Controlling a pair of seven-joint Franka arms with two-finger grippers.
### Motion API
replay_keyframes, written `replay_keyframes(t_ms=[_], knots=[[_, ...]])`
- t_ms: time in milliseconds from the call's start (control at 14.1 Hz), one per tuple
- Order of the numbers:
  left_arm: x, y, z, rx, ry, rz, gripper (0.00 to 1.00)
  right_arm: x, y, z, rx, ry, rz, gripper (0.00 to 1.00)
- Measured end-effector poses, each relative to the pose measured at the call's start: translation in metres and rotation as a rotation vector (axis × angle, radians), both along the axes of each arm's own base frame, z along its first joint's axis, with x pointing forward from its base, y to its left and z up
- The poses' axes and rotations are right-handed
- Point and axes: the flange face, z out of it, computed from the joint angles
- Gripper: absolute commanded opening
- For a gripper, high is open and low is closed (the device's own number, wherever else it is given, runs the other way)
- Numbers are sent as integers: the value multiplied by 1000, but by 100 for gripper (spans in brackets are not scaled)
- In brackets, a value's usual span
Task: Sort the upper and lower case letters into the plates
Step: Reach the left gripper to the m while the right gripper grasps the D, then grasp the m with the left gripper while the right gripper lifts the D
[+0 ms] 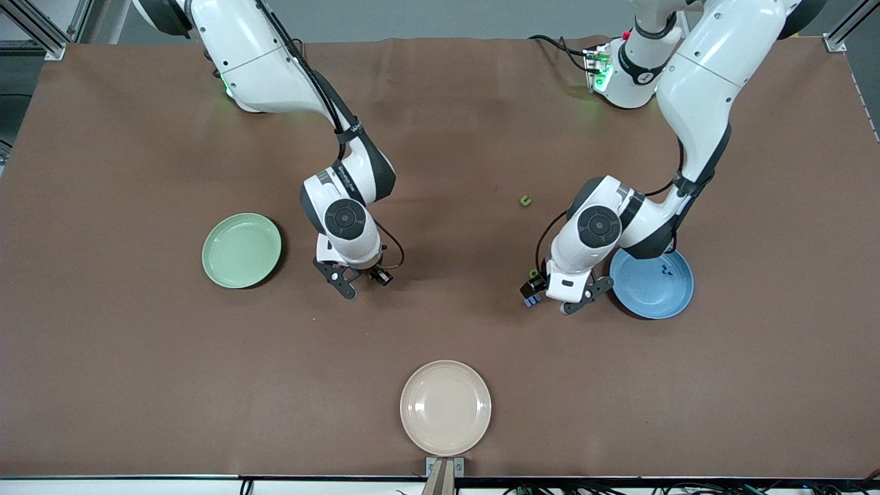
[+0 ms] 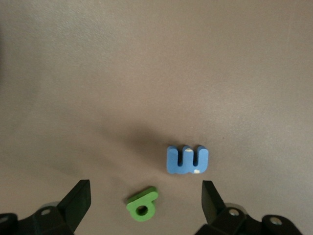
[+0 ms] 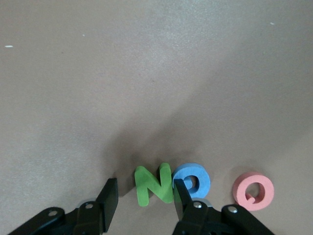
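From the front, the brown counter (image 1: 137, 357) carries a mint green plate (image 1: 241, 249) toward the right arm's end, a blue plate (image 1: 653, 285) toward the left arm's end with small dark marks on it, and a cream plate (image 1: 445, 407) nearest the camera, between the two. A small green letter (image 1: 526, 201) lies on the counter farther from the camera, between the arms. The right tool (image 1: 354, 280) hangs just beside the green plate, and the left tool (image 1: 560, 297) just beside the blue plate, part of which the arm covers. In the left wrist view, the left tool (image 2: 146, 200) has its fingers spread wide over a green foam letter (image 2: 142, 203) that lies between them, with a blue letter (image 2: 187, 159) near it on the counter. In the right wrist view, the right tool (image 3: 145, 196) stands partly spread around a green N (image 3: 154, 184), one finger lying over a blue letter (image 3: 193, 178) touching the N; whether the fingers press the N cannot be told. A pink Q (image 3: 253, 190) lies just beside the blue one.
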Motion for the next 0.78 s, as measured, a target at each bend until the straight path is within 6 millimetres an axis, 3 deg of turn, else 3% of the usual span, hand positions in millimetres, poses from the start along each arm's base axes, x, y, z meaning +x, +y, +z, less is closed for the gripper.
replay_keyframes(t_ms=[424,778], knots=[[8,-4,-10,-2,-2,-2,100,11,2,-5,39,-74,-3,54],[18,-18,-19,2,-17,4,100,31,-7,9,-5,0,-10,54]])
